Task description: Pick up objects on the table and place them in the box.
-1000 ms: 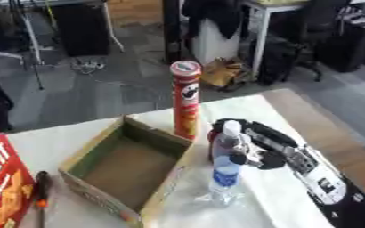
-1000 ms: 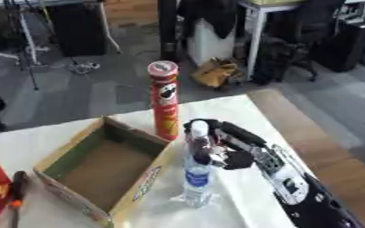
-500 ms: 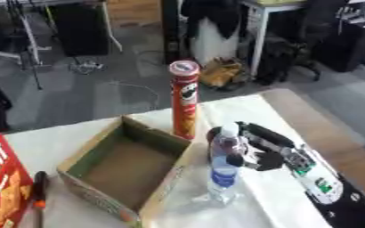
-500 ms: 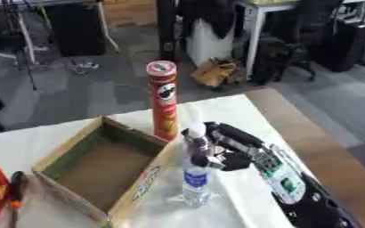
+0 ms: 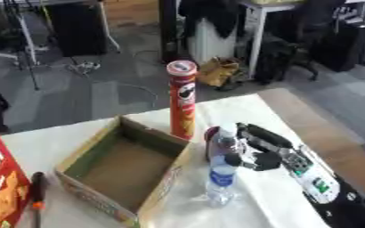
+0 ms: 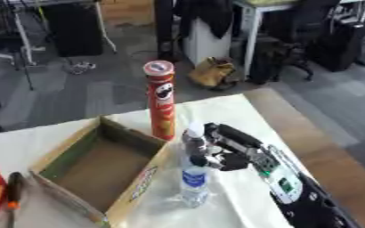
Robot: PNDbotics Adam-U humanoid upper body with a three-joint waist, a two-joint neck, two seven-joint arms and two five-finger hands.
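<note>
One hand is at work here: our right hand (image 6: 231, 153) reaches in from the lower right, its fingers curled round a clear water bottle with a pale cap (image 6: 193, 141) that stands just beside the box's near right wall. We judge the hold to be on that bottle and not on the dark red cup behind it; the bottle (image 6: 192, 181) stands upright, touching or nearly touching the same wall. Our left hand shows in neither view.

The relation that matters: the open cardboard box (image 5: 100, 156) lies straight to the left of the held bottle, its long axis running from near left to far right, and it looks empty. The bottle's own axis is upright, so the coming move is, in our judgement, a lift clear of the wall and a short carry leftward over it. The dark red cup sits close enough to be knocked on the way.

The tall red crisp can (image 5: 182, 99) stands upright at the box's far right corner, near the hand.

The left eye view shows more of the red carton (image 5: 0, 187) at the left edge, with the orange-and-black tool (image 5: 36, 196) beside it on the white surface (image 5: 248, 111); the right eye view shows the thumb side of the hand against the bottle more plainly.
</note>
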